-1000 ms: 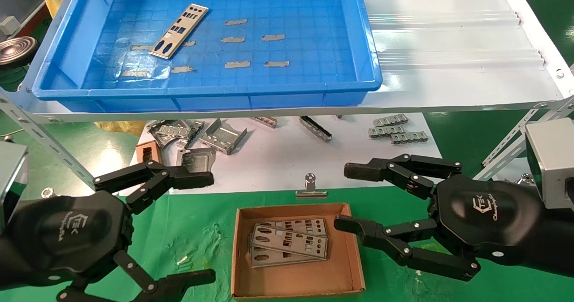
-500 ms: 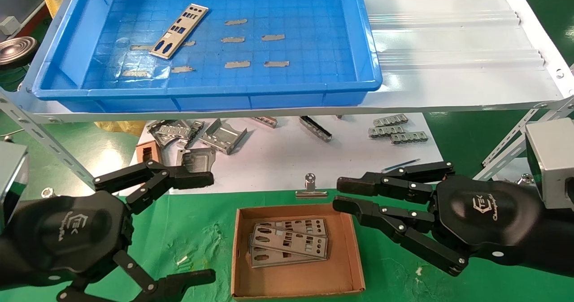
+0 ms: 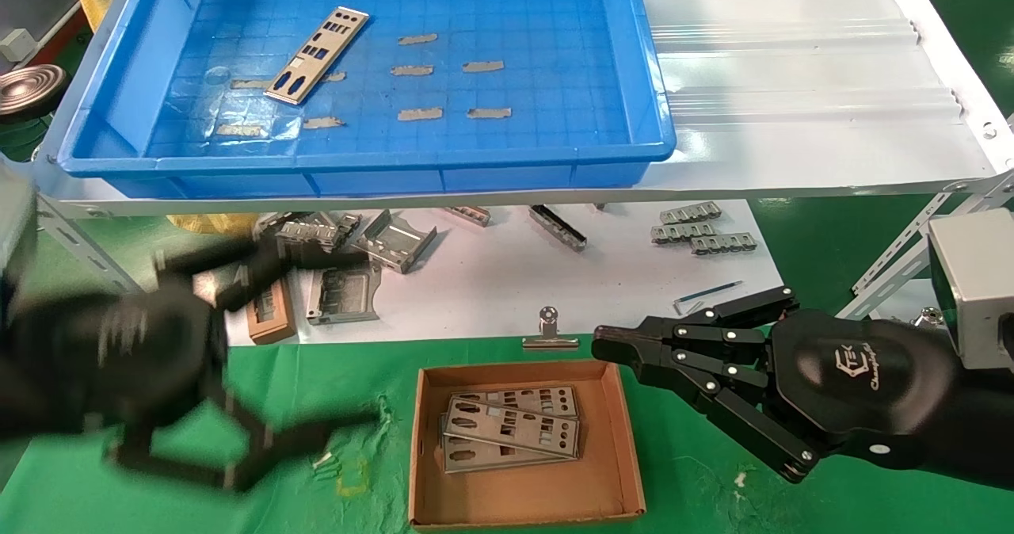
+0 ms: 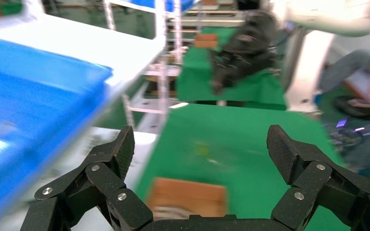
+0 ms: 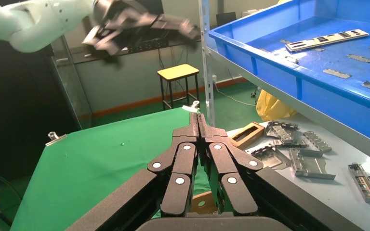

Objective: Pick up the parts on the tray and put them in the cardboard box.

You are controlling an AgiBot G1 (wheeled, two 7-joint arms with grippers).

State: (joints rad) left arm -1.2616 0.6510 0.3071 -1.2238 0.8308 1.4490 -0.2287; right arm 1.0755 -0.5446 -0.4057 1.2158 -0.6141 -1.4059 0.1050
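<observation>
A green work mat lies under a white shelf, and on the shelf sits the bright-blue tray (image 3: 119,82). One silver plate (image 3: 317,55) is left on the tray floor, lying at a slant among short grey tape strips (image 3: 418,113). On the mat below, the cardboard box (image 3: 618,455) holds a loose stack of plates (image 3: 511,431).

Over the past second the right gripper (image 3: 606,342) has closed. Its fingers were spread wide beside the box; now they are pressed together with nothing between them, level with the box's far right corner. The right wrist view confirms the tips (image 5: 198,126) meet. This suggests the right arm has finished its delivery and is stepping aside.

The left gripper (image 3: 333,336) has changed too. It was parked at the lower left; now it is blurred with motion and sits slightly farther from the robot, over the mat's edge and the folded metal brackets (image 3: 348,237). Its fingers are spread wide and empty, as the left wrist view shows (image 4: 200,149). It seems to be starting toward the last plate on the tray, which sits on the left side.
</observation>
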